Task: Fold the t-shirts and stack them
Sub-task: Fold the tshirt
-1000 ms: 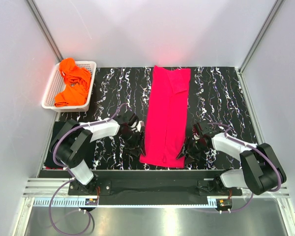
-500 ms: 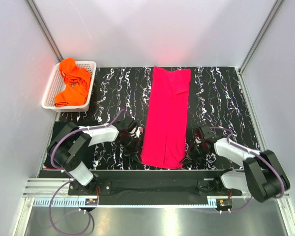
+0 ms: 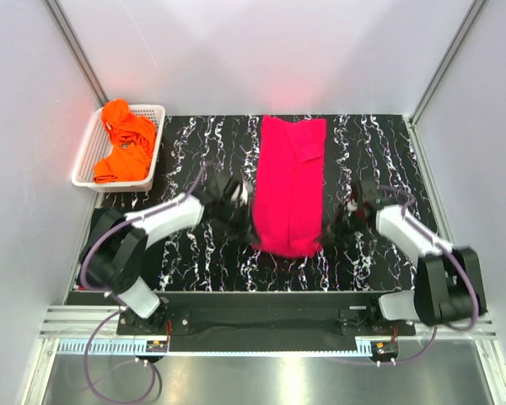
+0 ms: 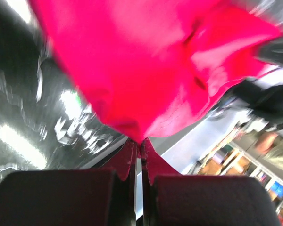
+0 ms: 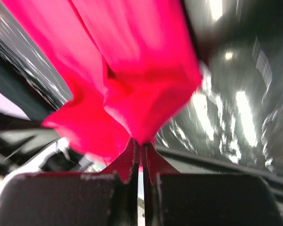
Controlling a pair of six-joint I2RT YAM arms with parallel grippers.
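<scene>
A hot pink t-shirt (image 3: 288, 181), folded into a long strip, lies down the middle of the black veined mat (image 3: 371, 152). Its near end is lifted off the mat and curls back toward the far end. My left gripper (image 3: 251, 228) is shut on the near left corner, and the pink cloth (image 4: 146, 70) fans out from the pinched jaws (image 4: 140, 146). My right gripper (image 3: 327, 229) is shut on the near right corner, with the same pink cloth (image 5: 132, 84) spreading from its jaws (image 5: 140, 147). Orange t-shirts (image 3: 125, 143) lie bunched in the basket.
A white lattice basket (image 3: 84, 160) stands at the far left corner of the mat. Grey walls close in the back and both sides. The arm bases sit on the black rail at the near edge (image 3: 270, 316).
Both grippers shut on the pink t-shirt's near corners, then lifted them and carried them away from the near edge, so the strip now looks shorter.
</scene>
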